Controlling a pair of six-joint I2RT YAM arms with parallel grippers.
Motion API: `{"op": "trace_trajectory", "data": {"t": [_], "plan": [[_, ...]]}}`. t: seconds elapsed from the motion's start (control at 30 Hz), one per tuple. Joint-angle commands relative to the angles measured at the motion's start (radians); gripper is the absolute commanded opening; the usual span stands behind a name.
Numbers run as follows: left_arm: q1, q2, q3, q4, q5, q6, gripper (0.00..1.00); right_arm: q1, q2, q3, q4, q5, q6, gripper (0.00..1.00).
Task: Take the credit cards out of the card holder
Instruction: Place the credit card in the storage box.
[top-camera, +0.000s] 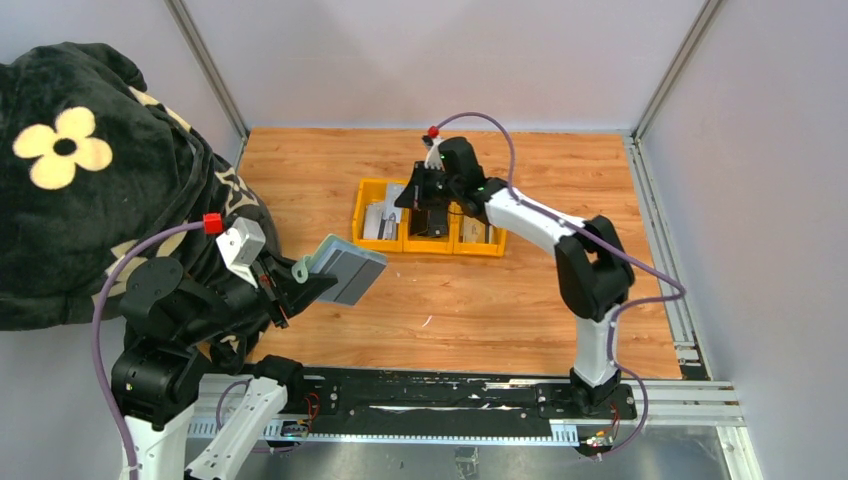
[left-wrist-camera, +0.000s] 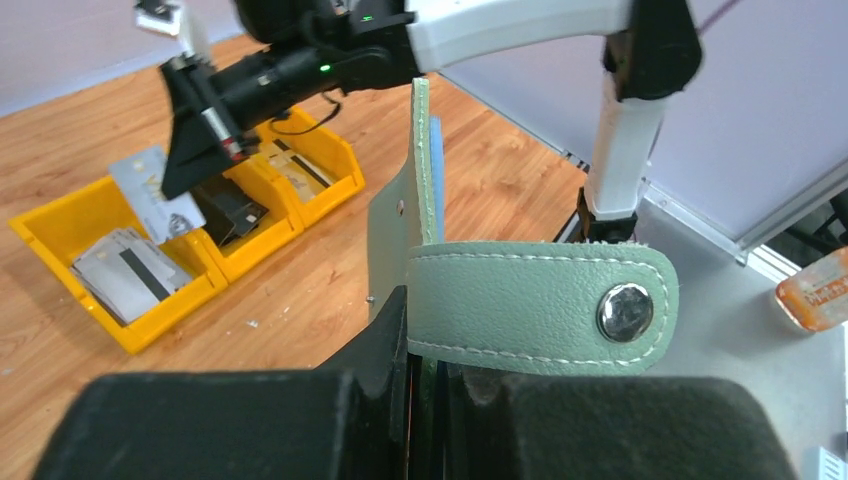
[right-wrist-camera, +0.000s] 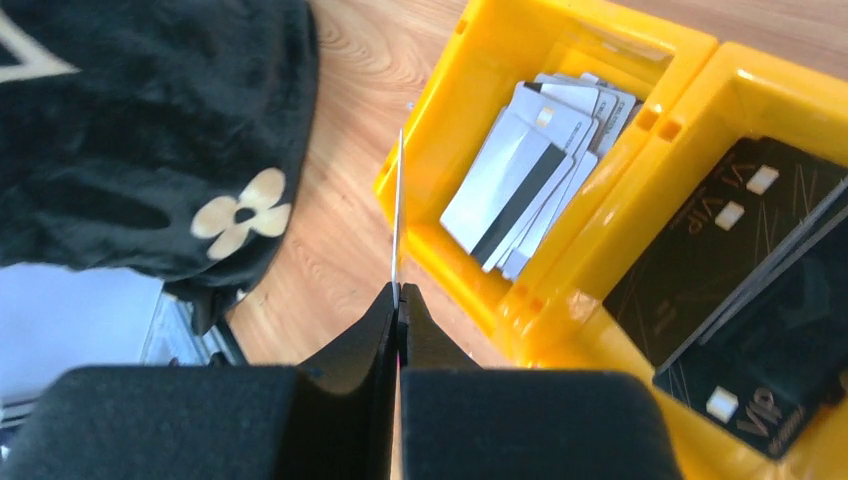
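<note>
With our left gripper (left-wrist-camera: 425, 405) pinching the open holder (top-camera: 348, 270) at left centre of the top view, and our right gripper (right-wrist-camera: 398, 325) pressed shut on a silver card (left-wrist-camera: 152, 195) above the tray (right-wrist-camera: 440, 110) at upper centre, we should release only squarely over the silver pile (right-wrist-camera: 520, 180).

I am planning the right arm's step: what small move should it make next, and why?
Probably carry the right gripper over the yellow plastic tray's compartment of stacked silver-grey cards and open it. It is shut on one thin silver-grey plastic card; the left gripper grips the sage-green bifold card holder.
</note>
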Motion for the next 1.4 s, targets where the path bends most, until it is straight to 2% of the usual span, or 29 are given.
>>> {"op": "trace_trajectory", "data": {"t": [0.0, 0.17, 0.33, 0.6, 0.73, 0.83, 1.03, 1.17, 1.23, 1.37], "plan": [[0.007, -0.024, 0.015, -0.028, 0.048, 0.067, 0.00, 0.039, 0.149, 0.182, -0.128, 0.044, -0.037, 0.00], [0.006, -0.037, 0.024, -0.045, 0.039, 0.090, 0.00, 0.067, 0.298, 0.353, -0.259, 0.058, -0.049, 0.00], [0.006, -0.048, 0.024, -0.046, 0.033, 0.086, 0.00, 0.075, 0.354, 0.373, -0.228, 0.049, -0.009, 0.00], [0.006, -0.055, 0.015, -0.023, 0.084, 0.115, 0.00, 0.094, 0.439, 0.498, -0.323, 0.063, -0.021, 0.01], [0.006, -0.058, 0.009, -0.022, 0.065, 0.140, 0.00, 0.097, 0.396, 0.487, -0.364, 0.103, -0.060, 0.26], [0.006, -0.059, 0.013, -0.017, 0.078, 0.134, 0.00, 0.098, 0.358, 0.482, -0.376, 0.136, -0.084, 0.39], [0.006, -0.059, 0.020, -0.002, 0.125, 0.114, 0.00, 0.097, 0.231, 0.464, -0.399, 0.125, -0.152, 0.57], [0.006, -0.056, 0.013, 0.000, 0.136, 0.116, 0.00, 0.097, 0.029, 0.377, -0.391, 0.086, -0.234, 0.72], [0.006, -0.052, 0.011, 0.001, 0.145, 0.118, 0.00, 0.093, -0.086, 0.316, -0.383, 0.035, -0.290, 0.75], [0.006, -0.041, 0.007, 0.001, 0.177, 0.119, 0.00, 0.069, -0.334, 0.169, -0.292, -0.187, -0.360, 0.81]]}}
